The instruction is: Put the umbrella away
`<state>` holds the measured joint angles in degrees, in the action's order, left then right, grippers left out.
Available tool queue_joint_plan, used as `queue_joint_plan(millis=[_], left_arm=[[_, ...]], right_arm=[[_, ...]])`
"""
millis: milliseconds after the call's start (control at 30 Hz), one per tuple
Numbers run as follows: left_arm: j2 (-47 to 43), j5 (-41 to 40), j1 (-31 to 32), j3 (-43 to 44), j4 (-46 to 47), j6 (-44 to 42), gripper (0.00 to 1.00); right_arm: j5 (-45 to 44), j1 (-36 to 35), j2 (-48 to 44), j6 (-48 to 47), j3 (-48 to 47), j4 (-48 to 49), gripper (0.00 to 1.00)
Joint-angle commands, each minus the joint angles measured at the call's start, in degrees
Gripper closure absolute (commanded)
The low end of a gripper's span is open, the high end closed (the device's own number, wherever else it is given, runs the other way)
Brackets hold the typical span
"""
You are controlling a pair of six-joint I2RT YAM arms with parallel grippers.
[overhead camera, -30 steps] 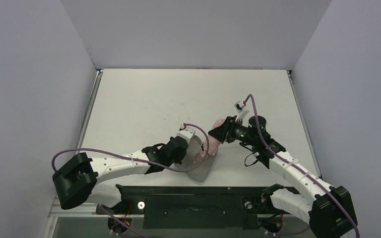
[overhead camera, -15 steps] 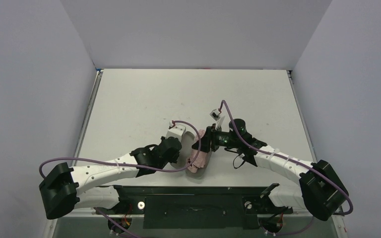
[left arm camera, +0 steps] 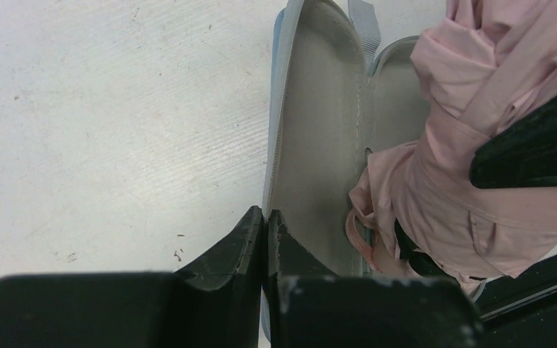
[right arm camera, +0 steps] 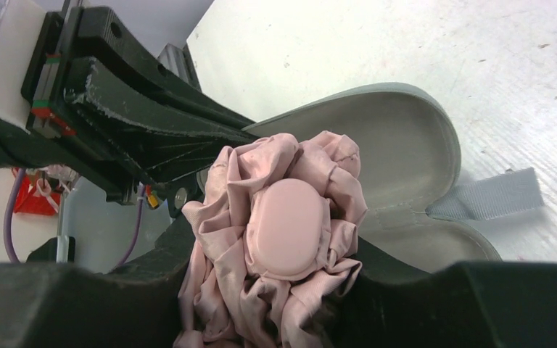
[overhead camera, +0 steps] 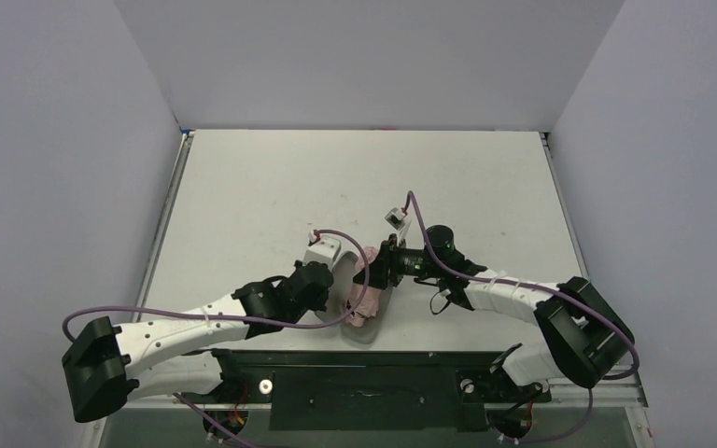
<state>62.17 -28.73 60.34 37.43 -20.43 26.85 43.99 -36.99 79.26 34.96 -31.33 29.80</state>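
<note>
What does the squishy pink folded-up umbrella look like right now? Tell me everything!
The pale pink fabric folding umbrella is collapsed into a crumpled bundle, with a smooth oval pink cap at one end. The right gripper clamps its middle. It lies tilted, and the end with a thin pink loop strap sits inside the grey-lined open oblong case.

I record the right gripper [overhead camera: 380, 271] now further left and nearer the bases, its umbrella [overhead camera: 364, 297] down over the open case [overhead camera: 361, 329]; the left gripper [left arm camera: 266, 217] has drawn back left.
</note>
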Motion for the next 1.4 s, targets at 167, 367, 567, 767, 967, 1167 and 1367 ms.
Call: queue_joint_plan(millis=[167, 367, 567, 767, 967, 1167, 1367], left_arm=[[-1.19, -1.37, 0.31, 0.32, -0.6, 2.15, 1.0], [-1.46, -2.11, 0.31, 0.23, -1.69, 2.82, 1.0], [-1.96, -2.03, 0.31, 0.13, -2.19, 3.08, 1.0], [-1.91, -2.04, 0.31, 0.14, -2.32, 3.09, 1.0], [-1.53, -1.78, 0.31, -0.07, -2.18, 3.21, 1.0], [-1.46, -1.76, 0.31, -0.09, -2.16, 3.26, 1.0], [-1.09, -1.5, 0.36, -0.42, -1.86, 3.27, 1.0]], right_arm=[[5.15, -2.7, 5.79, 2.13, 3.27, 20.2, 0.75], [2.82, -2.92, 7.13, 0.68, 3.85, 19.0, 0.65], [-8.0, -3.28, 1.56, -7.3, 1.98, 2.71, 0.19], [-17.23, -3.49, -2.23, -9.65, -0.64, -7.7, 0.17], [-23.75, -3.6, -3.54, -9.72, -4.51, -15.67, 0.16], [-25.05, -4.2, -2.25, -10.52, -7.67, -23.01, 0.15], [-37.98, -4.84, -5.52, -7.86, -10.13, -31.26, 0.14]])
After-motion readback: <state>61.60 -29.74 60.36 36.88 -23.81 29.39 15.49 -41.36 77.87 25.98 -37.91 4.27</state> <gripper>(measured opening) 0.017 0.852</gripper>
